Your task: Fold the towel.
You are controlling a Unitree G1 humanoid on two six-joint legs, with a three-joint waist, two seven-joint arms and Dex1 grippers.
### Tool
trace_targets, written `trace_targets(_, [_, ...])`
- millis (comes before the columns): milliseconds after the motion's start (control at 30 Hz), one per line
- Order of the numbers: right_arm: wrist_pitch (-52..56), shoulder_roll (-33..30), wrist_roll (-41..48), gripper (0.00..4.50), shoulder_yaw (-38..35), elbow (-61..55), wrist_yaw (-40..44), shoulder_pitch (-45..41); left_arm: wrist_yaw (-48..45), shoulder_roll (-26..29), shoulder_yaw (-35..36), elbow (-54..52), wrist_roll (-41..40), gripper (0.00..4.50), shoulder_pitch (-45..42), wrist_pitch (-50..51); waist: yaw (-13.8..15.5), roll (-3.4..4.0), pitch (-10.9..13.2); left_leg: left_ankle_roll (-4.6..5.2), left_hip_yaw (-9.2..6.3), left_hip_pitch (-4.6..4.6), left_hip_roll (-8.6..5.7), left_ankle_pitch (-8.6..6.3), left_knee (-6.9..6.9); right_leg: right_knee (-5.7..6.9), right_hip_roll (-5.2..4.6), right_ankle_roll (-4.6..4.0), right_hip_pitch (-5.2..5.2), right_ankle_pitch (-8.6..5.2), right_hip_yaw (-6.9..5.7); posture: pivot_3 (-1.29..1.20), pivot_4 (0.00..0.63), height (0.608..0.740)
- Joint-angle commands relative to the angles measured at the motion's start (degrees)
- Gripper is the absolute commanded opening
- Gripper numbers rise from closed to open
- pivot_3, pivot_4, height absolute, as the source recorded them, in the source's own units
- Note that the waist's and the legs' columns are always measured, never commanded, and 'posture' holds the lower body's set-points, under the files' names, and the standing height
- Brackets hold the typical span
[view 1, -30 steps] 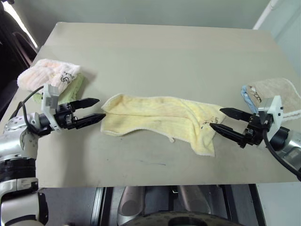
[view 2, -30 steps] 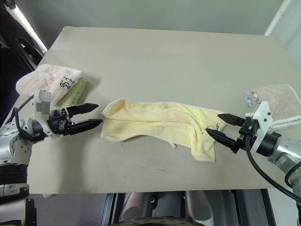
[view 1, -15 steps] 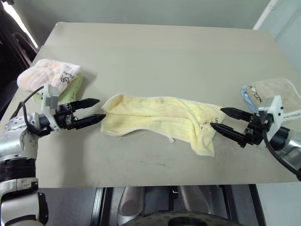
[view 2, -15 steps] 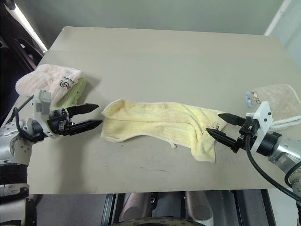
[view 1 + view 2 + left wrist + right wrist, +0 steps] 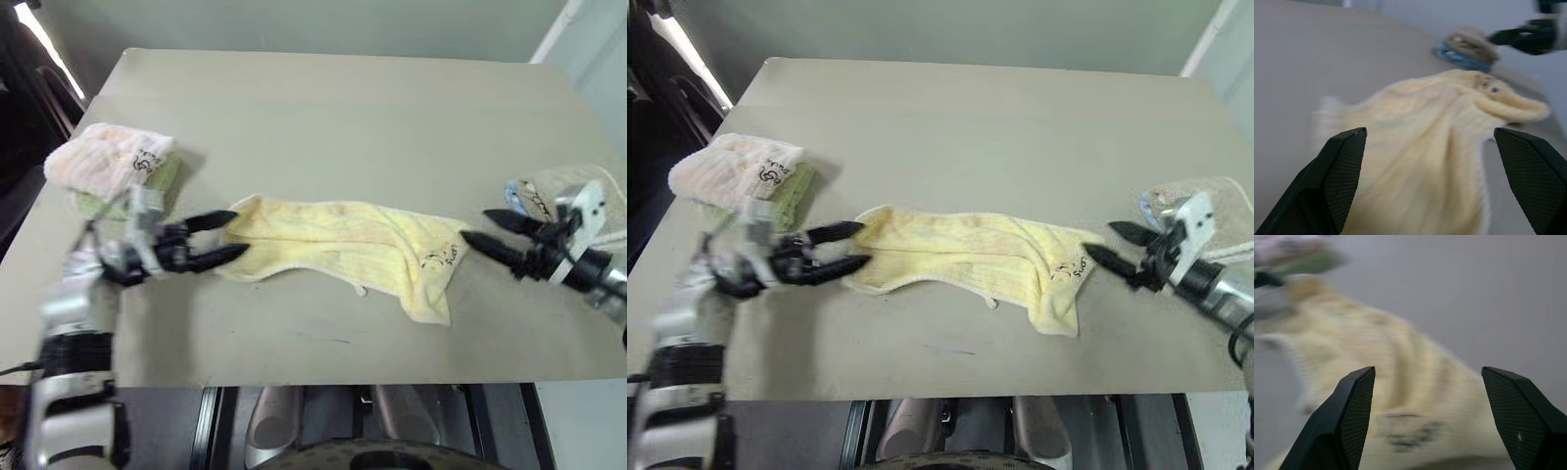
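The pale yellow towel (image 5: 338, 247) lies crumpled and stretched sideways across the middle of the table, a small dark mark (image 5: 439, 258) near its right end. My left gripper (image 5: 231, 237) is open, its fingertips at the towel's left edge, one finger above the edge and one below it. My right gripper (image 5: 476, 226) is open just off the towel's right end, apart from the cloth. The left wrist view looks along the towel (image 5: 1435, 147) between spread fingers (image 5: 1344, 171); the right wrist view shows the towel (image 5: 1400, 382) ahead of its open fingers (image 5: 1354, 416).
A folded pink-white towel on a green cloth (image 5: 113, 162) sits at the table's left. A beige towel on a light blue cloth (image 5: 1176, 201) lies at the right edge, behind my right gripper. The table's front edge (image 5: 313, 384) runs close below the towel.
My left gripper has moved right, up to the towel's left edge. My right gripper has drawn back to the right, away from the towel's end. The towel has not shifted.
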Motion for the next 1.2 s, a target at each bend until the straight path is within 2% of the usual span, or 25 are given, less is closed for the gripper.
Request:
trace_targets(33, [-0.9,-0.1,-1.0,3.65,0.3,-1.0,-0.1,-0.7,1.1,-0.7,0.4,-3.1,0.3,4.5,-1.1,-2.6,-0.1,0.0,0.0,-0.06,0.0,-0.07,0.08,-0.05,-0.01,0.01,0.08,-0.03,-0.1,0.01,-0.02,0.0,0.15,0.697])
trace_targets(233, [-0.5,-0.1,-1.6,3.65,-0.2,-0.4,0.3,-0.7,1.8,-2.3,-0.7,-4.1,0.1,4.5,-1.7,-3.0,-0.3,0.1,0.0,-0.17,0.12,0.1,0.14,-0.06,-0.31,0.05,0.15,-0.08,-0.12,-0.14,-0.03,0.0,0.15,0.697])
trace_targets(367, [2.6,-1.3,-0.9,3.65,-0.5,4.0,0.8,-3.2,1.5,-2.1,-1.4,-5.0,0.0,4.5,-2.3,-2.5,-0.3,0.11,0.0,-0.04,0.15,0.12,0.11,0.04,-0.21,0.01,0.11,0.6,0.0,-0.36,0.0,0.0,0.15,0.697])
trace_targets(600, [0.7,0.2,-7.0,3.65,7.3,17.4,2.8,-12.5,2.1,-2.2,-2.0,-8.9,-1.7,4.5,-2.3,-0.1,-0.4,0.13,0.0,0.01,0.11,0.24,0.1,0.04,-0.13,0.01,0.09,0.6,0.16,-0.27,0.01,0.0,0.15,0.697])
trace_targets(667, [0.5,0.4,-7.9,3.65,8.6,19.8,3.6,-14.1,2.3,-2.3,-2.1,-9.5,-1.9,4.5,-2.4,0.4,-0.3,0.15,0.0,0.01,0.11,0.17,0.11,0.05,-0.14,0.02,0.09,0.09,0.07,0.04,0.0,0.0,0.15,0.697])
trace_targets(733, [-0.7,1.3,-9.8,3.65,10.9,24.0,4.8,-17.0,1.9,-2.3,-3.2,-10.0,-0.9,4.5,-2.4,-0.3,-0.3,0.16,0.0,0.01,0.13,0.16,0.11,0.05,-0.14,0.02,0.09,0.06,0.06,0.06,0.0,0.0,0.15,0.697])
trace_targets(1000, [-5.6,1.9,-14.0,3.65,14.7,37.4,12.7,-23.3,3.7,-3.3,-3.5,-13.1,-2.9,4.5,-2.2,1.9,-0.2,0.18,0.0,0.1,0.16,0.16,0.09,0.11,-0.1,0.0,0.05,0.14,0.1,0.15,0.01,0.0,0.15,0.697])
trace_targets(1200, [-3.2,-0.3,-16.1,3.65,17.3,46.4,20.7,-27.4,4.3,-2.5,-2.9,-14.9,-3.6,4.5,-0.8,3.2,-0.2,0.2,0.0,0.09,0.19,0.16,0.1,0.12,-0.1,0.0,0.02,0.09,0.09,0.18,0.01,0.0,0.15,0.697])
